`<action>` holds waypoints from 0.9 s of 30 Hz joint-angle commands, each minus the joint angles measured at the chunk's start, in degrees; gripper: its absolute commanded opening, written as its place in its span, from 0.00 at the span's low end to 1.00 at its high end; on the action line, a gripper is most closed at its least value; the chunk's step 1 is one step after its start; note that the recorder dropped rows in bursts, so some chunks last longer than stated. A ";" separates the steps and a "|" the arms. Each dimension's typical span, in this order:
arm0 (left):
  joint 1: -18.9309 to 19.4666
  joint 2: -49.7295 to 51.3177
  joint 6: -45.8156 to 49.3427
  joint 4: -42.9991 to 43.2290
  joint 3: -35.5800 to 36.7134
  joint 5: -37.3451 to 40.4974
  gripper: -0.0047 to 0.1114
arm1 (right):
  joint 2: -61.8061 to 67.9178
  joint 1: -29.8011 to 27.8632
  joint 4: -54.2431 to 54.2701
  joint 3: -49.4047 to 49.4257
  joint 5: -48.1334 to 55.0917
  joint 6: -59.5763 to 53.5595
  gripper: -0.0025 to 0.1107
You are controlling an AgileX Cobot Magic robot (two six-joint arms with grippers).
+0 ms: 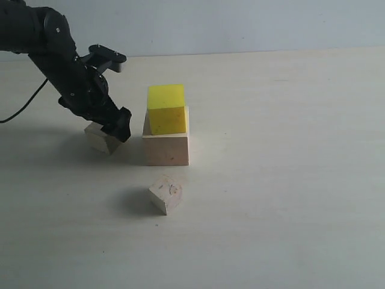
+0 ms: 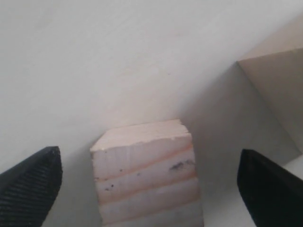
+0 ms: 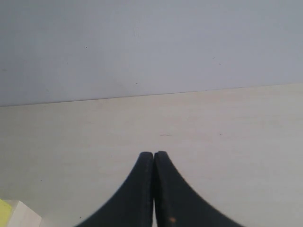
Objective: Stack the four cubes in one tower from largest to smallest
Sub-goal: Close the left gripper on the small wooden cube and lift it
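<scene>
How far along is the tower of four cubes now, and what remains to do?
Done: the yellow cube sits on the large wooden cube. In hand: the left claw is open around a small wooden cube on the table, not yet closed. Left: lift that cube onto the yellow one, then add the knot-marked cube lying in front. The right claw is shut, holding nothing.

You are working in a bare, lab-style test setup: a plain pale surface [image 1: 289, 211] under your left hand [image 1: 114, 123], a blank grey wall [image 1: 240, 24] beyond it, and a black cabled robot arm [image 1: 42, 36] carrying it.
</scene>
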 commanded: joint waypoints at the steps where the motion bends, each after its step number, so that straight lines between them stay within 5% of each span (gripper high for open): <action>1: -0.22 2.11 -1.62 0.37 -0.37 -0.41 0.86 | 0.03 -0.30 -0.08 0.31 -0.30 -0.18 0.02; 6: -0.22 2.35 -1.62 0.37 -0.37 -2.21 0.84 | 0.03 -0.30 -0.31 0.31 -0.30 -0.18 0.02; 13: -0.22 2.35 -1.62 0.37 -0.37 0.51 0.28 | 0.03 -0.30 -0.31 0.31 -0.30 -0.18 0.02; 19: -0.22 0.07 -1.62 4.53 -0.37 2.79 0.05 | 0.03 -0.30 -0.31 0.31 -0.30 -0.18 0.02; 27: 0.13 -6.70 -1.20 8.91 -4.76 9.58 0.04 | 0.03 -0.30 -0.31 0.31 -0.30 -0.18 0.02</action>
